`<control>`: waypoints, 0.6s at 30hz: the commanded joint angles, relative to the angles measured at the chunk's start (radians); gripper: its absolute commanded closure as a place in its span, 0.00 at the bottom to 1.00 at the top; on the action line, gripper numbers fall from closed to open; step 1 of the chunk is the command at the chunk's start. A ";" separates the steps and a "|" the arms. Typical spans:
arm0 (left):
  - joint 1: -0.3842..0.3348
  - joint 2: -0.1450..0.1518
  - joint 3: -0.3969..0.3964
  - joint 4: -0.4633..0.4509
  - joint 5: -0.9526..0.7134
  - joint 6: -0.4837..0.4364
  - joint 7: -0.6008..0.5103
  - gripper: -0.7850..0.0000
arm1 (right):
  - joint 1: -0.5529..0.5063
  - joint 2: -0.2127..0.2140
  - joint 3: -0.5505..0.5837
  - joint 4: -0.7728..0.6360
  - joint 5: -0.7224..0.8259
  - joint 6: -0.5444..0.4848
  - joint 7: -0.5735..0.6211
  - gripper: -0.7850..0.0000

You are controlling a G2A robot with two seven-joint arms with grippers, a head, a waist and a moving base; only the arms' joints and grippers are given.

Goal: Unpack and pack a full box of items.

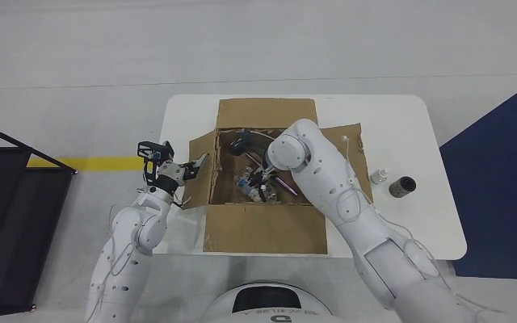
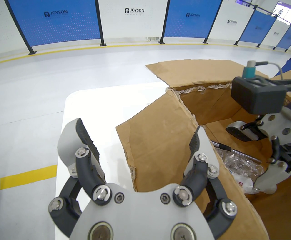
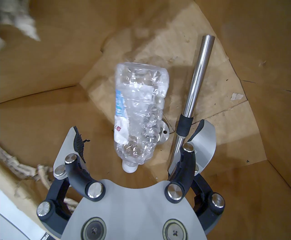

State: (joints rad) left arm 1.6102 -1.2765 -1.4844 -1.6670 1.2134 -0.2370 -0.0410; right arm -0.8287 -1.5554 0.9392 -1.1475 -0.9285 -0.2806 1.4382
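While its jaws stand spread inside the box (image 1: 265, 115), the right gripper (image 3: 139, 131) hangs over a crushed bottle (image 3: 138, 106); a metal rod (image 3: 199, 77) beside it is cut off behind one finger. Likewise spread, the left gripper (image 2: 138, 130) hovers at the box's side flap (image 2: 156, 147).

Logo mark plus short word stood printed on room partitions beyond bench (image 2: 72, 106): dark print on blue panels (image 2: 56, 25), dark print on white panels (image 2: 134, 20), same mark repeated along row. Inside cardboard box (image 3: 45, 113), crushed clear bottle (image 3: 141, 109) carried label (image 3: 119, 109) with blue band and red marks, letters too crumpled to read. At 3 o'clock from box, small white bottle (image 1: 378, 174) and dark can (image 1: 401, 187) stood on bench; any print too small to tell.
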 commanded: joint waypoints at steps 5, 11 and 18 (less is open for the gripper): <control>0.000 0.000 0.000 0.000 0.000 0.000 0.000 0.00 | 0.026 -0.002 -0.017 0.085 0.034 -0.029 -0.024 0.20; 0.000 0.000 0.000 0.000 0.000 0.000 0.000 0.00 | 0.044 -0.009 -0.053 0.134 0.074 -0.054 -0.031 0.53; 0.000 0.000 0.000 0.000 0.000 0.000 0.000 0.00 | 0.077 -0.021 -0.097 0.217 0.102 -0.060 -0.052 0.60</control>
State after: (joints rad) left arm 1.6102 -1.2765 -1.4844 -1.6670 1.2134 -0.2370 -0.0410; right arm -0.7563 -1.5749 0.8470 -0.9414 -0.8279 -0.3413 1.3891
